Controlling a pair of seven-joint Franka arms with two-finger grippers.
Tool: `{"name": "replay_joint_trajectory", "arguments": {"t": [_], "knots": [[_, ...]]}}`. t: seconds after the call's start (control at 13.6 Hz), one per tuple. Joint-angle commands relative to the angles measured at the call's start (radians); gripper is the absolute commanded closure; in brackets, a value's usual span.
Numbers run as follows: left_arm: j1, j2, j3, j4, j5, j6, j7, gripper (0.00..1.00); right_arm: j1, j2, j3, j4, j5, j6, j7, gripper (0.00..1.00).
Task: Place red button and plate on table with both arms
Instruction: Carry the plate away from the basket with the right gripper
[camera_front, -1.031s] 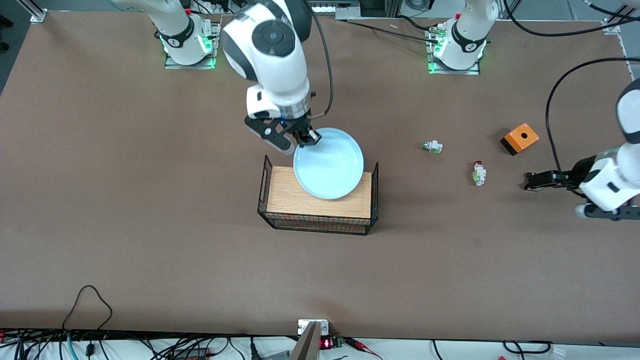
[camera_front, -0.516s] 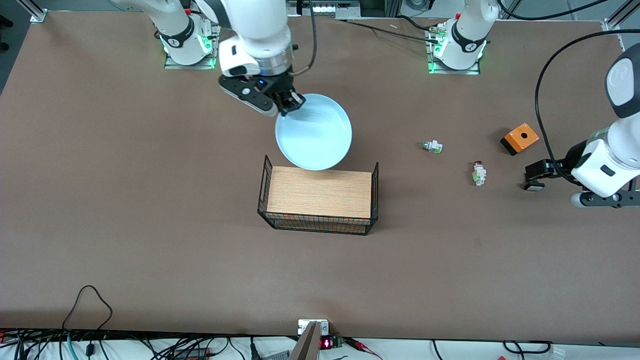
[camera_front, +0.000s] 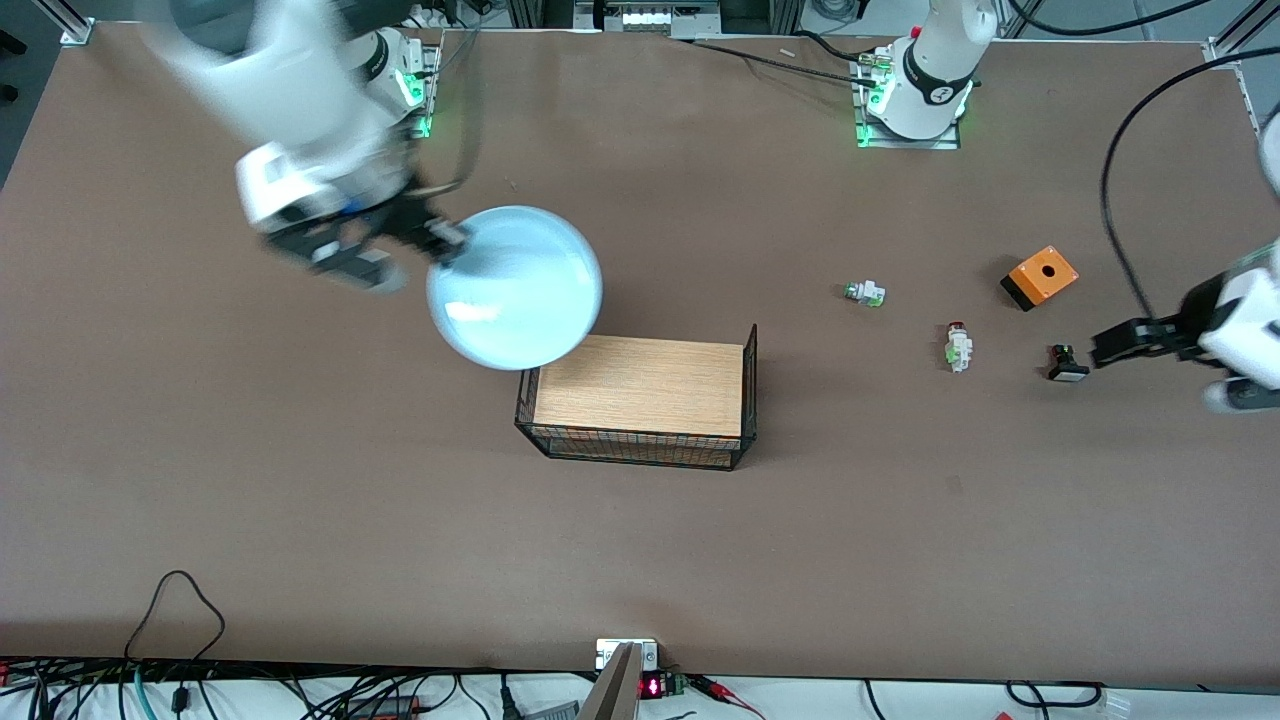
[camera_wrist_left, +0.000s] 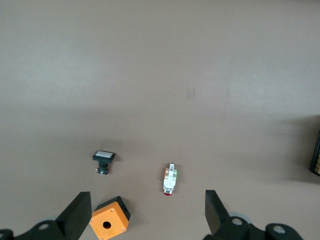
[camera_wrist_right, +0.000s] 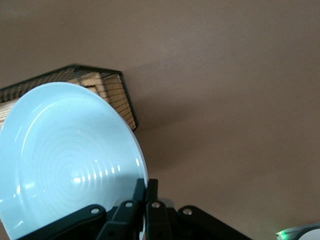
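My right gripper (camera_front: 447, 244) is shut on the rim of the light-blue plate (camera_front: 515, 288) and holds it tilted in the air, over the table (camera_front: 300, 500) beside the wire rack's end toward the right arm. The right wrist view shows the plate (camera_wrist_right: 65, 160) pinched in the gripper (camera_wrist_right: 146, 192). The red button (camera_front: 959, 347) lies on the table toward the left arm's end. My left gripper (camera_front: 1105, 349) is open and empty, up over the table past the button. In the left wrist view the button (camera_wrist_left: 170, 179) lies ahead of the wide-open gripper (camera_wrist_left: 145, 220).
A wood-topped black wire rack (camera_front: 640, 400) stands mid-table. A white piece with a green cap (camera_front: 864, 293), an orange box (camera_front: 1039, 277) and a black piece with a white cap (camera_front: 1066, 364) lie around the red button.
My right arm has swung the plate off the rack toward the right arm's end. My left gripper has drawn back from the black white-capped piece, which now lies uncovered on the table.
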Motion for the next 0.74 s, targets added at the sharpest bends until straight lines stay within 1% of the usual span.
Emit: {"name": "replay_joint_trajectory", "arguments": {"t": [0.0, 0.22, 0.44, 0.66], "knots": [[0.015, -0.043, -0.031, -0.006, -0.019, -0.046, -0.009, 0.0, -0.156, -0.006, 0.019, -0.023, 0.069, -0.024, -0.242, 1.0], [0.015, -0.061, -0.037, -0.01, -0.017, -0.081, -0.015, 0.0, -0.275, 0.034, 0.019, -0.031, 0.07, -0.023, -0.466, 1.0], [0.017, -0.06, -0.037, -0.01, -0.019, -0.095, -0.015, 0.0, -0.386, 0.106, 0.019, -0.028, 0.124, -0.004, -0.664, 1.0], [0.017, -0.058, -0.037, -0.001, -0.041, -0.098, 0.004, 0.0, -0.447, 0.176, 0.016, -0.028, 0.133, 0.093, -0.897, 1.0]]}}
